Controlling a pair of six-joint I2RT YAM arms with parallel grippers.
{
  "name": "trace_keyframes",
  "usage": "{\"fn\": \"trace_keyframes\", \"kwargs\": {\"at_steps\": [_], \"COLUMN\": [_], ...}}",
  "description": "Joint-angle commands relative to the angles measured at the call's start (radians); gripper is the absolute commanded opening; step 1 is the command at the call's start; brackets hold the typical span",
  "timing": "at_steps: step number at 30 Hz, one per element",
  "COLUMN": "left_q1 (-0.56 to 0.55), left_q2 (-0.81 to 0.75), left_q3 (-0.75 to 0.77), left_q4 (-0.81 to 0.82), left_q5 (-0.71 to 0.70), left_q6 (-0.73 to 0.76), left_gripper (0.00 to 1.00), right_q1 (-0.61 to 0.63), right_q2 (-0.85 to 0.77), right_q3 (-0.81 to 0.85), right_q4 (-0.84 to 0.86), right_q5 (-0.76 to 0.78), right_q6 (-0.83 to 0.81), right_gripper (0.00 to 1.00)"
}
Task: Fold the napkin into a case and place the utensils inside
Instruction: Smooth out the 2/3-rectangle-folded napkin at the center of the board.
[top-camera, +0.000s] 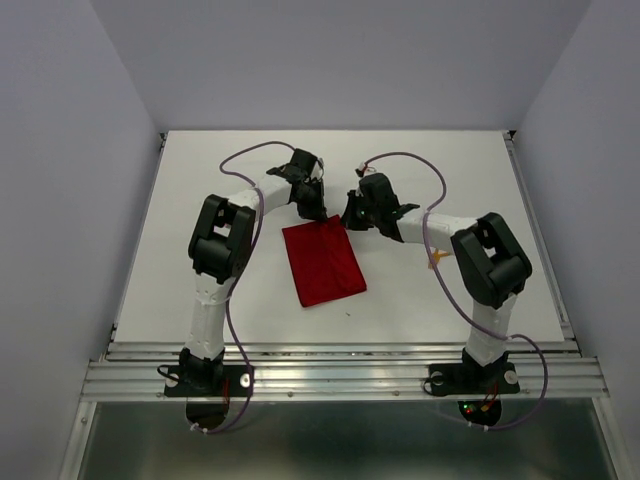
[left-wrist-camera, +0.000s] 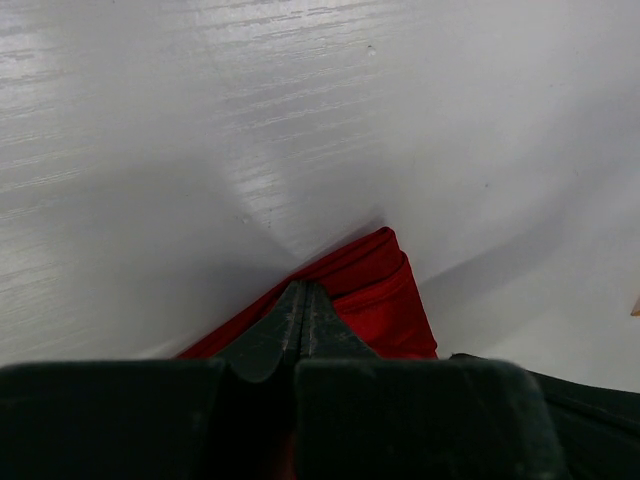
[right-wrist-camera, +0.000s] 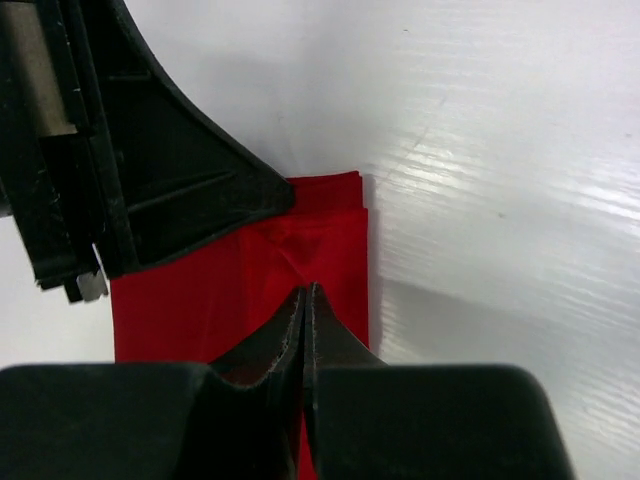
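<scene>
White tabletop (top-camera: 200, 170) carrying red cloth.
A folded red napkin (top-camera: 323, 262) lies near its middle, slightly askew; an orange utensil (top-camera: 437, 258) shows to the right, partly hidden.

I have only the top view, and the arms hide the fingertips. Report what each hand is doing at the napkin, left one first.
Observer: The left hand is shut, with its tips at the edge of the napkin. I cannot tell whether cloth sits between them.
Operator: Now the right one.
Observer: The right hand is shut, and the cloth lies flat beneath its tips, so it isn't pinched.
Operator: Describe the fold there.
Observer: The right wrist view shows two layers at the far corner, with their edges slightly offset.
</scene>
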Motion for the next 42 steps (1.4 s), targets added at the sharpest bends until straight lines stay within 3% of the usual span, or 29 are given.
{"fn": "trace_keyframes", "kwargs": {"at_steps": [1,13,21,25,35,42], "left_q1": [0.001,0.001,0.001,0.001,-0.001,0.001], "left_q2": [0.026,-0.003,-0.162,-0.176,-0.155,-0.113], "left_q3": [0.022,0.032,-0.011,-0.011,-0.071,-0.07], "left_q4": [-0.036,-0.05,-0.016,-0.042,-0.028,-0.05], "left_q5": [-0.014,-0.041,-0.131,-0.153,-0.004,-0.058], "left_q6": [0.034,0.054,0.098,0.095,0.128,0.118], "left_gripper": [0.0,0.0,0.04,0.0,0.0,0.0], "right_q1": [0.002,-0.017,-0.026,-0.026,-0.026,-0.026], "right_q2": [0.07,0.203,0.206,0.205,0.203,0.205], "right_q3": [0.092,0.105,0.077,0.078,0.085,0.08], "right_q4": [0.026,0.06,0.061,0.063,0.061,0.061], "right_q5": [-0.057,-0.06,-0.065,-0.066,-0.069,-0.072], "right_q6": [-0.016,0.013,0.035,0.038,0.036,0.036], "right_gripper": [0.02,0.02,0.02,0.03,0.03,0.03]}}
